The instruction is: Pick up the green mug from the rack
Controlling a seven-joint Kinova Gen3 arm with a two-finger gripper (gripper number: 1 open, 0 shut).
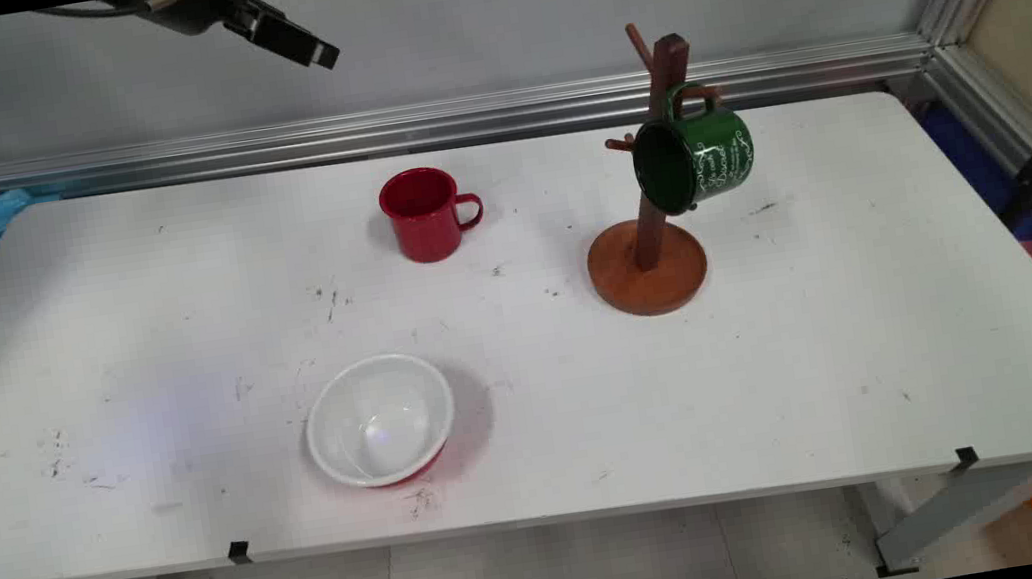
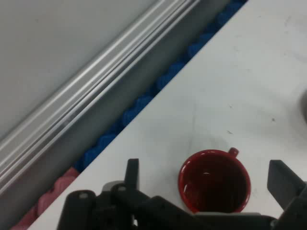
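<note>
The gripper (image 2: 206, 184) is matte black, with flat, squared fingers (image 2: 280, 184). Its linkage shows round pivot pins. A black cable (image 1: 83, 9) trails behind it.

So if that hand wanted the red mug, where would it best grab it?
Probably the rim, from straight above. The red mug stands upright with its mouth open, so one finger could go inside and one outside the wall, on a side away from the handle. The hand hangs open high above it.

White script lettering runs across the green mug (image 1: 698, 158) (too small to read).
</note>
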